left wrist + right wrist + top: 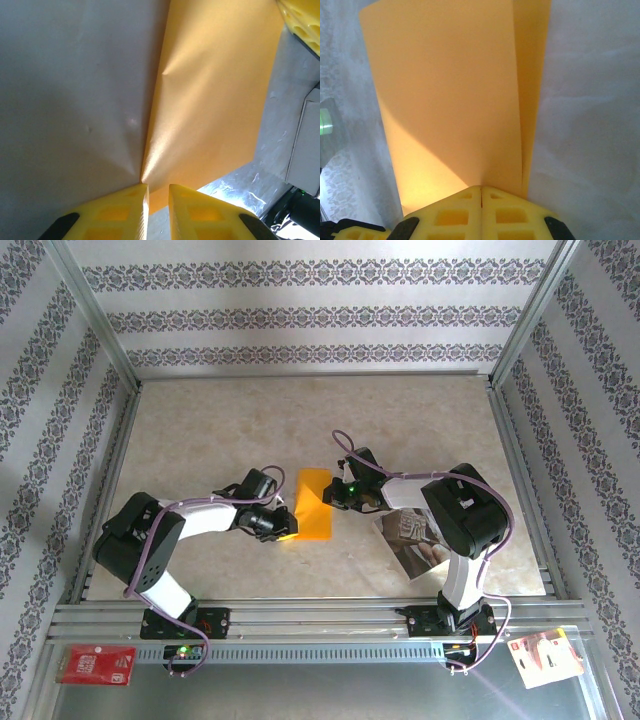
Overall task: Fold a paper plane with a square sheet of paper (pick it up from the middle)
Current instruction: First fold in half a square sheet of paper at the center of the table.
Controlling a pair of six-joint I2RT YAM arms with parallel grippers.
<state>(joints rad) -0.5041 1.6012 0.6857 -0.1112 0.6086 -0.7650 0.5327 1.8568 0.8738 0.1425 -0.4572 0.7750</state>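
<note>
Pinching the thin, bright orange square sheet of paper, folded, long axis twelve-to-six: left gripper clenches its seven o'clock edge, right gripper its three o'clock edge, equally near.

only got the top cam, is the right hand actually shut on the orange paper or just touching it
Observer: In the right wrist view the right hand has its fingers shut flush together, with the tips against the orange paper. I cannot tell whether a layer is pinched.
Operator: folded layers lined up?
Observer: No, the top layer stops short, so a strip of the lower layer shows beside it.
Operator: and the left hand
Observer: The left hand has a narrow gap between its fingers, right at the paper's corner.
</note>
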